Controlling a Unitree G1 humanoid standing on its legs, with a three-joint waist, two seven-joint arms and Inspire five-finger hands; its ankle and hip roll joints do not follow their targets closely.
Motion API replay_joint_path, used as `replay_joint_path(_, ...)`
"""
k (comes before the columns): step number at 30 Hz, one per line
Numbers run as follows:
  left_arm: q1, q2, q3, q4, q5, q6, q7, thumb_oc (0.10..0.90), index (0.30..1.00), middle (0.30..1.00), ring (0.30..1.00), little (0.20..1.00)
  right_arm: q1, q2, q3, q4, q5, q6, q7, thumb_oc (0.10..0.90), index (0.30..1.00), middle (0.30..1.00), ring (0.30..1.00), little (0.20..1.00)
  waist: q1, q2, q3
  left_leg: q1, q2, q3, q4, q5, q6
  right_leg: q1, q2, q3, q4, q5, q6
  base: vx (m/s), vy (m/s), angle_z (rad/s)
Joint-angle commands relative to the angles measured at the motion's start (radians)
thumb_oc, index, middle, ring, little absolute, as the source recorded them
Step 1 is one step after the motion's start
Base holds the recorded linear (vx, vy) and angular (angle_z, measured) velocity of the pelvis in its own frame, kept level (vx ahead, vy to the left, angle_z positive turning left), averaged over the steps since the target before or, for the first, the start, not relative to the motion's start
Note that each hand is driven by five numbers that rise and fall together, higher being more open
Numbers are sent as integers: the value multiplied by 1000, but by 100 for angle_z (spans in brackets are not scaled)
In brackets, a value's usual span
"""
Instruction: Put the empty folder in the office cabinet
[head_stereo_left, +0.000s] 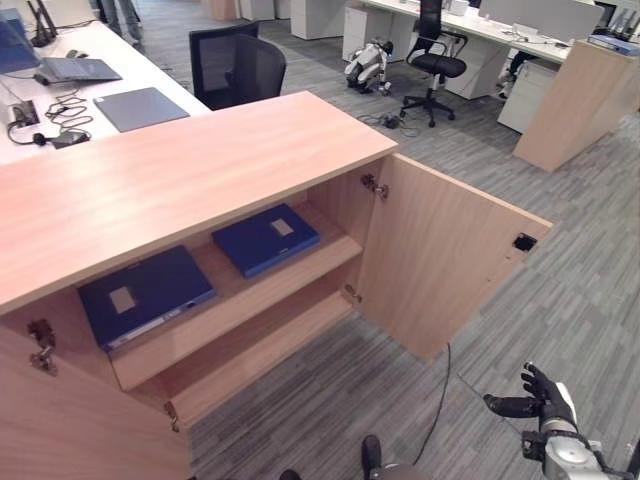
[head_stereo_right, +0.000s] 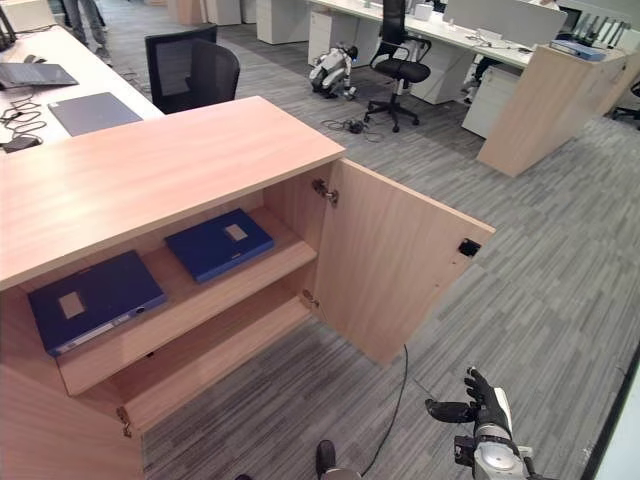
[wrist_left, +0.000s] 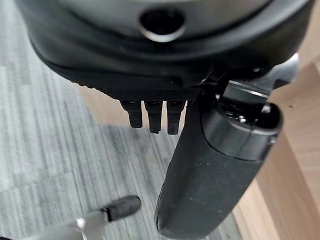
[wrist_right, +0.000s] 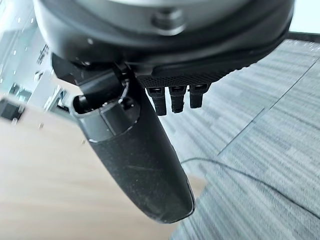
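— Blue, both of them: one folder (head_stereo_left: 146, 294) lies flat at the left of the upper shelf (head_stereo_left: 270, 288), its near edge close to the shelf's front lip; a second folder (head_stereo_left: 265, 238) lies further right and deeper in, well apart from the first.

— And the cabinet (head_stereo_left: 170, 175) itself?

— Pale wood, wide flat top; the right door (head_stereo_left: 445, 255) stands swung out over the grey carpet (head_stereo_left: 560, 300), its free edge pointing toward the robot's right; the lower shelf (head_stereo_left: 262, 345) shows bare board.

— Where are the hands?

— Right hand (head_stereo_left: 537, 397) hangs low beyond the open door, over carpet, fingers straight and relaxed, thumb out, grasping nothing; left hand (wrist_left: 200, 165) is down beside the cabinet's wooden side, fingers loose too, nothing in it.

— Room to move?

— Open carpet runs in front of the shelves and past the door; a black chair (head_stereo_left: 238, 66) stands behind the cabinet, beside a white table (head_stereo_left: 120, 75) with a laptop (head_stereo_left: 140, 107).
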Motion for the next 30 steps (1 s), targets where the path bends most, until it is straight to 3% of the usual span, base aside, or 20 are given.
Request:
replay_joint_path(1, -28, 44, -14, 30, 6, -21, 19, 800, 900, 900, 900, 900, -133, -95, -83, 33, 24, -78, -53, 800, 900, 900, 900, 900, 4, -5, -20, 76, -45, -108, -1, -174, -24, -2, 9, 77, 73, -39, 15, 79, -64, 11)
replay_joint_path(6, -8, 52, -11, 22, 4, -24, 11, 800, 900, 900, 900, 900, -174, -197, -105, 111, 22, -73, -59, 800, 900, 900, 900, 900, 33, -21, -50, 89, -49, -95, -1, -157, -33, 47, 33, 70, -35, -8, 10, 49, -130, -2)
replay_joint_path(13, -13, 52, -46, 14, -30, -30, 3, 800, 900, 900, 900, 900, -336, -356, -47, 203, 39, -78, -39, 800, 900, 900, 900, 900, 57, -21, -58, 107, -20, -121, -1, -150, -56, 92, 62, 59, -61, -36, -10, 65, -148, -5)
replay_joint_path(21, -7, 78, -41, 85, -39, -22, 13, 800, 900, 900, 900, 900, -582, -409, 141, 240, 77, -94, -2, 800, 900, 900, 900, 900, 89, -32, -65, 119, 24, -144, 7, -126, -99, 137, 96, 27, -77, -78, -41, 72, -170, 11)
replay_joint_path(30, -8, 78, -61, 72, -83, -30, 10, 800, 900, 900, 900, 900, -803, -417, 317, 247, 61, -95, 15, 800, 900, 900, 900, 900, 120, -22, -43, 96, 61, -172, 39, -104, -132, 145, 111, -15, -69, -110, -68, 38, -125, 14)
